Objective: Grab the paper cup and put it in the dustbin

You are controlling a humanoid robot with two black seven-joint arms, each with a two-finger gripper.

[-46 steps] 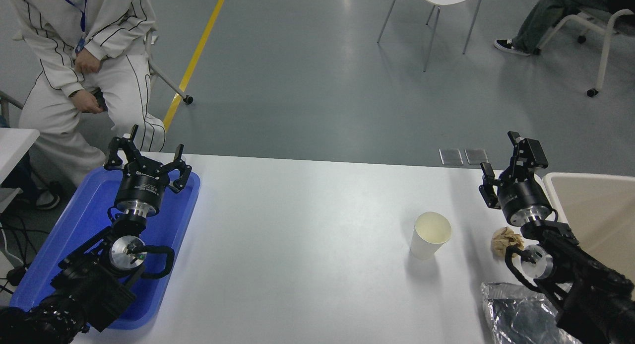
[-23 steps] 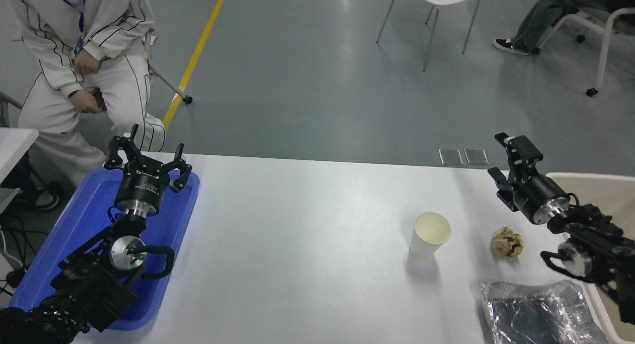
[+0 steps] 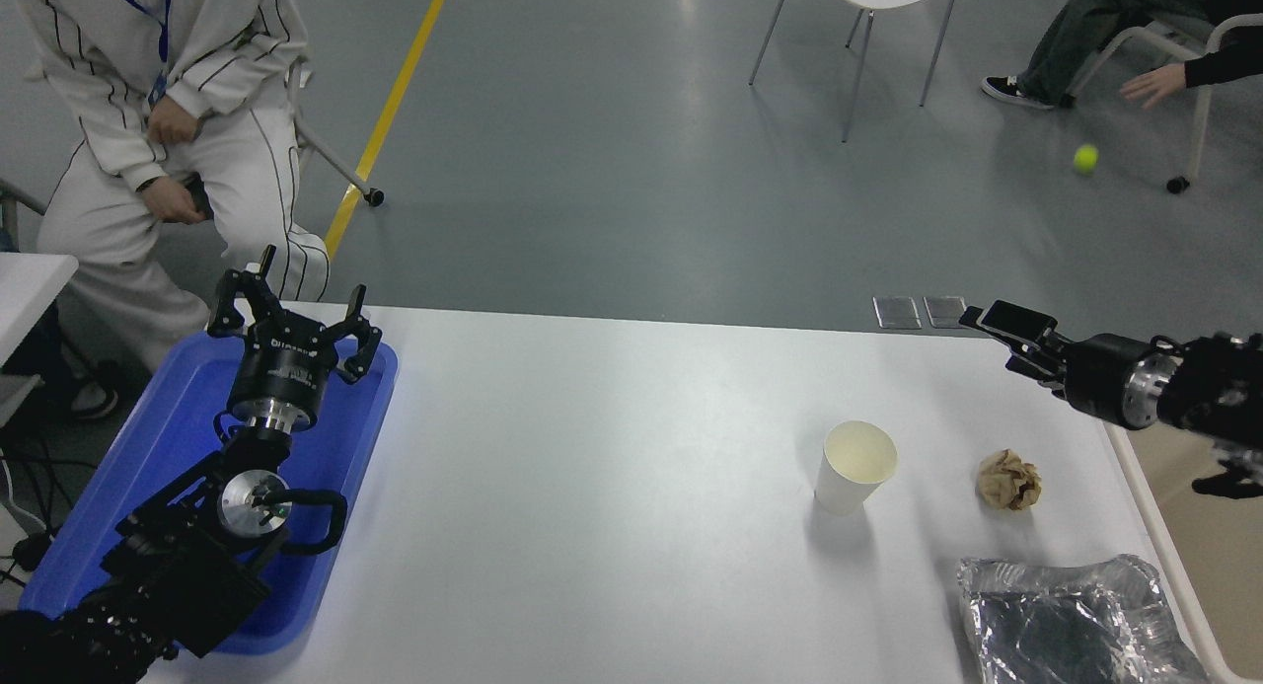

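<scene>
The paper cup [image 3: 854, 467] stands upright on the white table, right of centre, its cream inside showing. The dustbin [image 3: 1152, 524] is a beige bin at the table's right edge, cut off by the picture's border. My right gripper [image 3: 1006, 341] comes in level from the right edge above the bin's far corner and points left. It is open and holds nothing, and it is well behind and to the right of the cup. My left gripper [image 3: 292, 321] is parked open over the blue tray [image 3: 163, 437] at the lower left.
A crumpled brown paper ball [image 3: 1008, 480] lies right of the cup. A crinkled silver foil bag [image 3: 1066, 620] lies at the table's front right. A person sits beyond the far left corner. A yellow-green ball [image 3: 1085, 158] is over the floor at the top right, near another person's hand.
My right gripper has stayed roughly in place, but it has turned to point left. The cup has not moved. The ball has appeared.
</scene>
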